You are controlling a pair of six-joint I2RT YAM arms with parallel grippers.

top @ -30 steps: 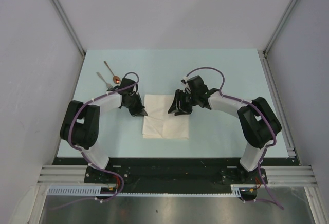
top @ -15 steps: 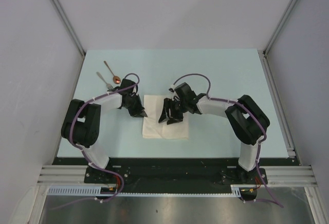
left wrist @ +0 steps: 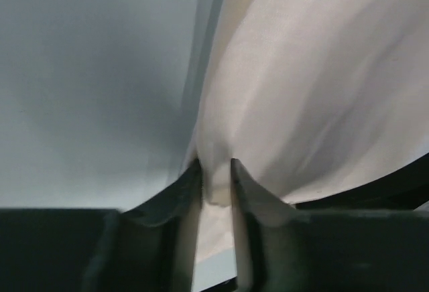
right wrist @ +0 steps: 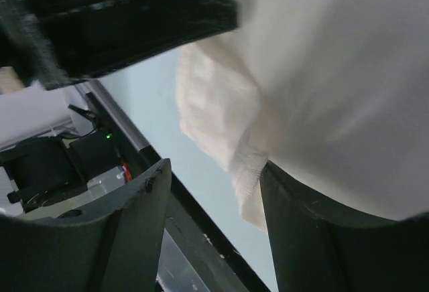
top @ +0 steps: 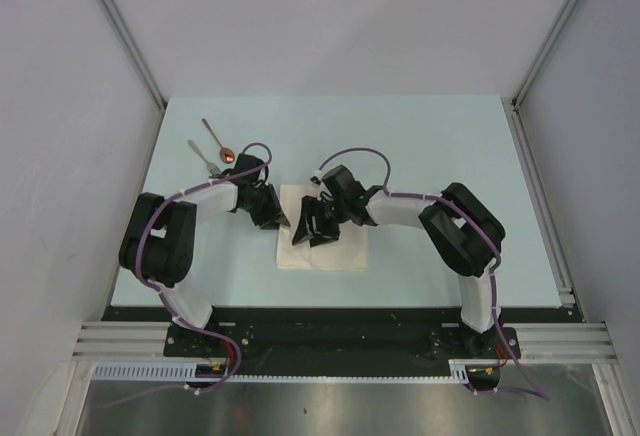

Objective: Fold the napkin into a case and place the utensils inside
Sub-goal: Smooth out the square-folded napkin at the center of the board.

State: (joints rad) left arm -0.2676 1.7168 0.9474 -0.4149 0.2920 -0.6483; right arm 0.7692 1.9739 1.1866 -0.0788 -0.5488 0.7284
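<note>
Cloth at centre stage: the cream-white napkin (top: 345, 253) lies on the pale blue-green table (top: 440, 146), soft and creased, roughly square from above, with both black grippers down on its left half. The left gripper (top: 277, 221) sits at the napkin's left edge, and the right gripper (top: 304, 233) is just beside it, over the cloth. From overhead they are only dark shapes and the jaws cannot be read. The left wrist camera gives the answer for its side. Two grey fingers (left wrist: 190, 195) with pale inner faces stand close together with only a narrow gap, and a small bunched bit of the hem is caught between them. Above that pinch the matte cloth stands up off the table in a broad slanted sheet with soft, shallow folds. The right wrist camera tells a different story: its dark, smooth fingers (right wrist: 131, 225) are well apart, jaws wide. A doubled layer of napkin with a woven, slightly frayed edge hangs into the gap and lies against one finger, with nothing clamped. Back overhead for what neither wrist camera shows: well apart from the napkin, at the far left of the table, lie the slim silver fork (top: 204, 158) and, just beyond it, the thin-handled spoon (top: 216, 140) with its shiny copper-orange bowl. They lie side by side, angled the same way.
</note>
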